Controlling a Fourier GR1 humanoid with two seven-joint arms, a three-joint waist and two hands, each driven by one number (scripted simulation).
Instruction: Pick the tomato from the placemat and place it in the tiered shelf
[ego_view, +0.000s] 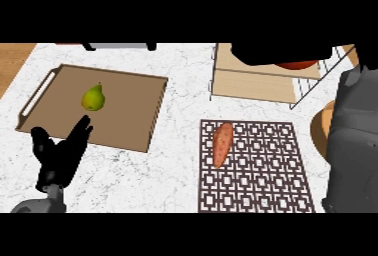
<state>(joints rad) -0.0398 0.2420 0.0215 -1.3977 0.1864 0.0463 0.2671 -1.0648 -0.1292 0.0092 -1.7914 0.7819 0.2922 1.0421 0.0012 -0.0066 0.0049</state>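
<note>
Marble counter (177, 150): tomato (297, 64) under right hand (284, 52), over tiered shelf (251, 82).

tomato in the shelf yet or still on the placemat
Neither: the tomato shows red above the tiered shelf, under the dark right hand. The placemat holds only a sweet potato.

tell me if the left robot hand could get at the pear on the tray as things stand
Probably yes: the left robot hand rests open just below the wooden tray, and nothing lies between it and the pear.
</note>
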